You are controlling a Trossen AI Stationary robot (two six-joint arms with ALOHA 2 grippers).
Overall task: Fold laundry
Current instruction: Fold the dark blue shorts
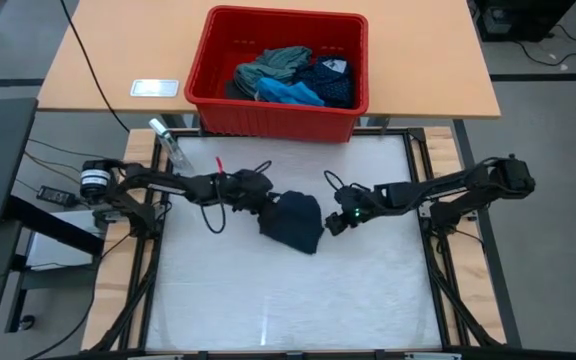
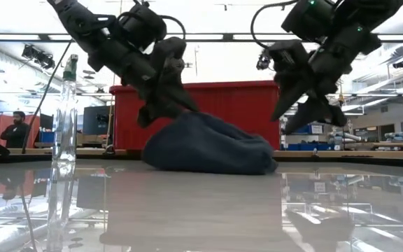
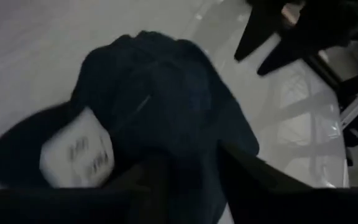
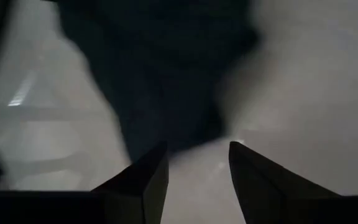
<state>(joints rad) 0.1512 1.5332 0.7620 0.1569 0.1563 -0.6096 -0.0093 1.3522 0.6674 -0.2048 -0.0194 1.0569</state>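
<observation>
A dark navy small garment (image 1: 296,225) lies bunched in a heap in the middle of the white table (image 1: 218,300), resting on its underside (image 2: 208,164). A white label (image 3: 76,152) shows on it. My left gripper (image 1: 265,207) is at the heap's left end, open, with cloth between its fingers. My right gripper (image 1: 334,224) hangs open just off the heap's right end, above the table (image 2: 303,115), with nothing between its fingers (image 4: 197,180). More laundry lies in the red bin (image 1: 208,90). My left gripper stands open astride a raised fold at the garment's left end (image 3: 188,155), slanting down from the table's left. Cloth fills the gap between the two fingers (image 3: 148,183). The garment lies slack on the table and is not lifted.
The red bin with several garments stands on a wooden table beyond the far edge. A clear plastic bottle (image 1: 173,148) stands at the far left corner of the white table. Bare white surface lies toward the near edge.
</observation>
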